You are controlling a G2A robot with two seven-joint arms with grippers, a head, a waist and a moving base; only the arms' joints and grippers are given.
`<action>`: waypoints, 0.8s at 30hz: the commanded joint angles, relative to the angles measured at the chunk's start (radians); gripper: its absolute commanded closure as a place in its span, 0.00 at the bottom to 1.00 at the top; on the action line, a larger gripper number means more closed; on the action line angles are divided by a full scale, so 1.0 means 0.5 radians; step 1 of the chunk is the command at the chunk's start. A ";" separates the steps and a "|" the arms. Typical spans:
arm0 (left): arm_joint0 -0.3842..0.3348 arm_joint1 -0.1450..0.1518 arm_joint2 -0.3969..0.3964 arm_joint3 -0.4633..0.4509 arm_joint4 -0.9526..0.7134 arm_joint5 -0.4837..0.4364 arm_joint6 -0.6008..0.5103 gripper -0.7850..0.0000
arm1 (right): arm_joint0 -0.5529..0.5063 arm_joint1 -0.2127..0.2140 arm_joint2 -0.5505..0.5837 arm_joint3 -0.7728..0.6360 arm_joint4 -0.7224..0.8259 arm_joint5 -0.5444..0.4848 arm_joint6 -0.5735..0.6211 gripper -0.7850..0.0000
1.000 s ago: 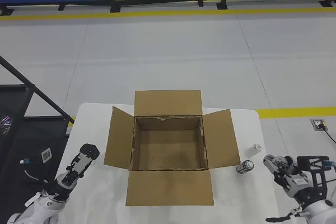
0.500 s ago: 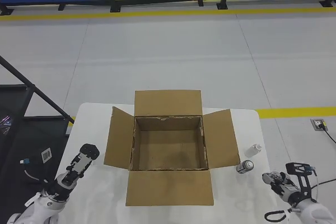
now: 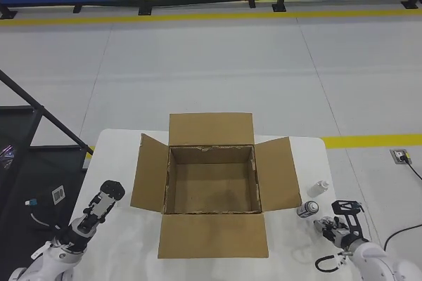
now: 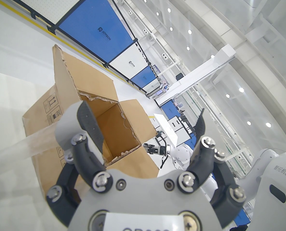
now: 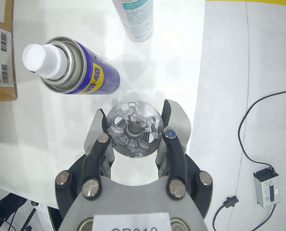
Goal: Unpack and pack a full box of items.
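The main risk sits with the right jaws, which are closed on the rim of a round metal disc (image 5: 134,132), pinching it at two opposite points only. A part held that way could pivot or slip, and since it hangs over the counter (image 3: 112,154) close to the right edge near the front corner, a slip could send it rolling to the floor. Whether the disc rests on the surface or is just above it, I cannot tell. A blue spray can (image 5: 85,73) stands just beside the jaws, between them and the box (image 3: 212,236), with a white bottle (image 5: 136,13) a little farther back. Both are tall and narrow, so a low sweep toward the box would likely tip one over. The box's right flap slopes out toward the can and could catch a low carry as well. The box itself is in the middle of the counter with all four flaps open, and its inside looks bare, so packing looks barely begun, if begun at all. The right arm (image 3: 369,256) is tucked low at the front right corner, wrist pointing down at the counter. The left arm (image 3: 77,235) lies at the front left, angled up toward the box's near corner, its jaws spread wide and holding nothing.
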 commanded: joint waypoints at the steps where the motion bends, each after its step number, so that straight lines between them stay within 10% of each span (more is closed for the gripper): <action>1: 0.000 0.000 0.000 0.000 0.000 0.000 0.000 0.00 | 0.012 0.002 -0.014 0.011 0.005 0.002 0.009 0.55; 2: 0.000 0.000 0.000 0.000 0.000 0.000 0.000 0.00 | 0.018 0.003 -0.021 0.014 0.007 0.004 0.014 0.24; 6: 0.000 0.000 0.000 0.000 0.000 0.000 0.000 0.00 | 0.035 0.008 -0.049 0.017 0.010 0.017 0.035 0.00; 17: 0.000 0.000 0.000 0.000 0.000 0.000 0.000 0.00 | -0.085 0.025 0.127 -0.434 0.113 0.122 -0.045 0.00; 24: 0.000 0.000 0.000 0.000 0.000 0.000 0.000 0.00 | -0.042 0.037 0.196 -1.023 0.777 -0.049 0.081 0.00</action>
